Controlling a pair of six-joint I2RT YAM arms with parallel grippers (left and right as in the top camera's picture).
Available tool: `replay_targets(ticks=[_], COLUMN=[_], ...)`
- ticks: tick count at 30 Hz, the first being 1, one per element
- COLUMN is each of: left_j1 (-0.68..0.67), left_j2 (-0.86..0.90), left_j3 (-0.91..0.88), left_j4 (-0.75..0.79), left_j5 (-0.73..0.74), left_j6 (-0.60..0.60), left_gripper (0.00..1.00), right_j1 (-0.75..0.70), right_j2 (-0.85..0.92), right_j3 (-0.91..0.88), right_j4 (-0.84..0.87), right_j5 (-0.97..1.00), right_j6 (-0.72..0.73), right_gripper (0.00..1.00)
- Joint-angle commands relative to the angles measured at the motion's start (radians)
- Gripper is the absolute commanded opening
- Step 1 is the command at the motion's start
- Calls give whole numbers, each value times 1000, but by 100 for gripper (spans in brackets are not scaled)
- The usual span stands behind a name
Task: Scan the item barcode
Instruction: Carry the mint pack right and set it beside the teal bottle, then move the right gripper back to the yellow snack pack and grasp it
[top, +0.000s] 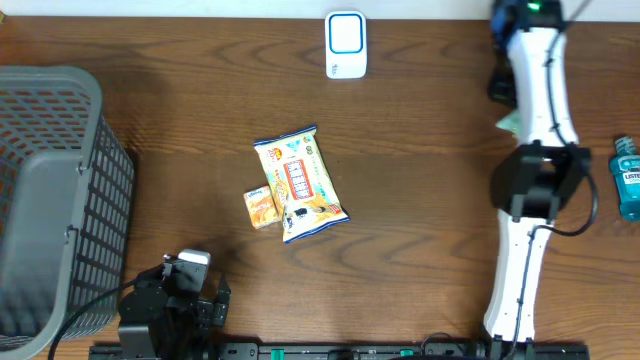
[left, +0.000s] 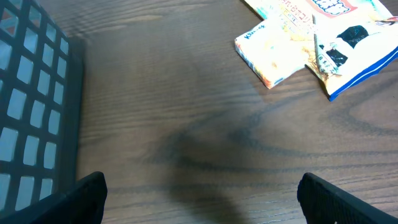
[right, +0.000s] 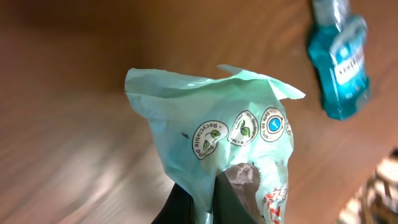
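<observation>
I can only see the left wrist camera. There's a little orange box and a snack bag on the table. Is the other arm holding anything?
Observer: Yes. The right gripper is shut on a crinkly green packet, lifted off the table.
Operator: Is there a beeper thing to scan it with?
Observer: A white scanner sits at the far side, beyond the snack bag.
Operator: Anything else over there?
Observer: A blue mouthwash bottle lies just past the right arm, on its outer side.
</observation>
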Motion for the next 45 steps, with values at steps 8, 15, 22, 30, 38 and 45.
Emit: replay_targets(ticks=[8, 15, 22, 30, 38, 45], left_j1=[5, 5, 5, 5, 5, 5], left_j2=[0, -1, -1, -1, -1, -1], left_j3=[-2, -2, -2, -2, -2, -2], left_j4=[-2, -2, -2, -2, -2, -2], left_j5=[-5, -5, -5, -5, -5, -5], left_j6=[-13, -13, -13, -13, -13, -13], left_gripper=[98, 98, 98, 98, 98, 98], right_j1=[-267, -398, -434, -388, -242, 33], right_j2=[-35, -35, -35, -149, -371, -496], right_j3=[-139, -136, -124, -99, -99, -99], right_j4=[87, 127, 144, 129, 114, 151], right_j5=[53, -49, -224, -346, -521, -521], right_j6=[84, 83, 0, 0, -26, -92], right_gripper=[1, 1, 99, 99, 99, 99])
